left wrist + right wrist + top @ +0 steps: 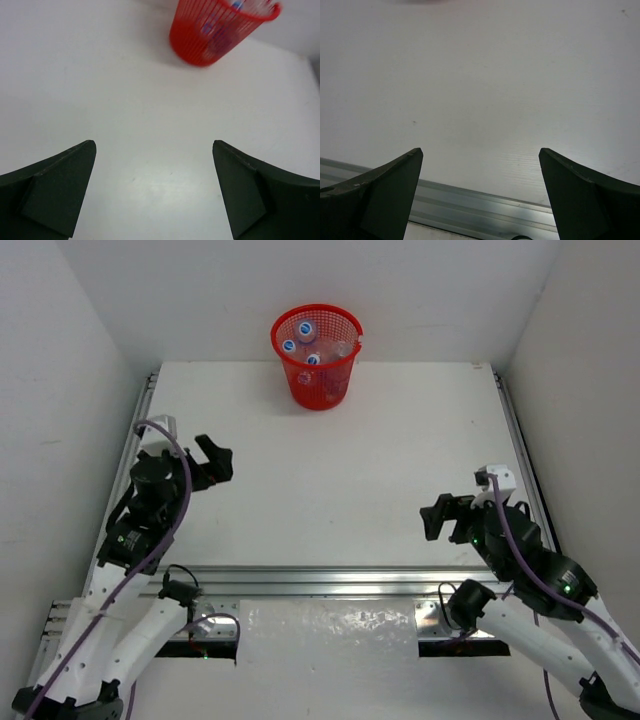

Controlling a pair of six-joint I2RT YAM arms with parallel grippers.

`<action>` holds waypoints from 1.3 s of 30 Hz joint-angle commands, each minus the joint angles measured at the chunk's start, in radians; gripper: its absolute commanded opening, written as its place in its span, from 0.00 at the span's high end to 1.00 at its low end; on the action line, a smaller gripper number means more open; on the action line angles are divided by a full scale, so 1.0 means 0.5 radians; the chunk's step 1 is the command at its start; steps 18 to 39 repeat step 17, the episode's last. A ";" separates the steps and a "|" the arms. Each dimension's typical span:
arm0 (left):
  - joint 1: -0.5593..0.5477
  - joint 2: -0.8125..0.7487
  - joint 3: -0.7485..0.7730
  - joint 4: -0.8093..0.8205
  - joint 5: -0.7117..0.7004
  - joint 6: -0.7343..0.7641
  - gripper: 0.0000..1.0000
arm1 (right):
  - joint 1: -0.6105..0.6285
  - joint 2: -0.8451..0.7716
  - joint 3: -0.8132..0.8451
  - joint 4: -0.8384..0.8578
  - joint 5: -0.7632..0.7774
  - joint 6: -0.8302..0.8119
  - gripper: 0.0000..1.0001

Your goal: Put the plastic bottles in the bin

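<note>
The red mesh bin (318,362) stands at the table's far edge, and plastic bottles (305,332) with white caps stand inside it. In the left wrist view the bin (212,31) sits at the top, blue and clear bottle parts showing through its mesh. My left gripper (214,458) hovers over the left side of the table, well short of the bin, open with nothing between its fingers (60,187). At the near right my right gripper (446,516) is open too, empty, above bare table beside the front rail.
A metal rail (485,207) runs along the table's near edge under the right gripper. Rails (522,450) also frame the table's left and right sides. White walls close in at the back and both sides.
</note>
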 commanded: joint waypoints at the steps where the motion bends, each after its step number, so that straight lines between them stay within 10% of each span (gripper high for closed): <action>1: -0.013 -0.172 -0.182 -0.130 -0.071 0.075 0.00 | 0.008 -0.145 0.016 -0.129 0.151 -0.060 0.01; 39: -0.013 -0.532 -0.284 -0.093 -0.200 0.001 0.00 | 0.004 -0.225 -0.128 -0.055 0.013 -0.100 0.01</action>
